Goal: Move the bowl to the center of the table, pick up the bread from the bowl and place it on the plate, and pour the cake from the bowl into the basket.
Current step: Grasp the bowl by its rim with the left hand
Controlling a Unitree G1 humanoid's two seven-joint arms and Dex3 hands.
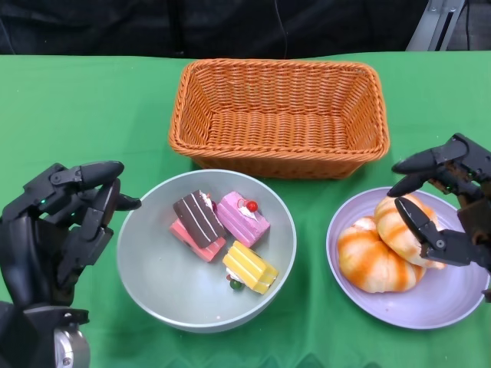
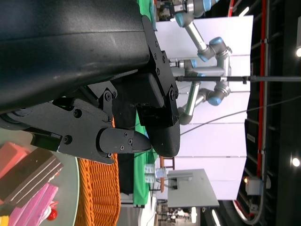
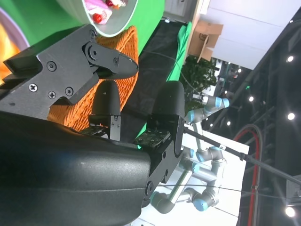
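From the head view, the left hand (image 1: 65, 222) is hovering with fingers apart at nine o'clock of the bowl (image 1: 153, 287) — likely readying to tip its cake (image 1: 222, 230) into the basket (image 1: 280, 115) at twelve. The right hand (image 1: 449, 203) is closing empty over the bread (image 1: 376, 257) on the plate (image 1: 460, 303). Both wrist views are showing mostly black shell and the room beyond — only slivers of bowl and basket.

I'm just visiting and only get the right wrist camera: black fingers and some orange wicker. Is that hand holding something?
Observer: No. The head view shows the right hand holding nothing, fingers closing over two orange-striped breads on a lilac plate.
Operator: What's in the bowl I glimpse?
Observer: Four cake pieces lie in the grey bowl.
Operator: And the other hand?
Observer: The left hand is open beside the bowl's rim.
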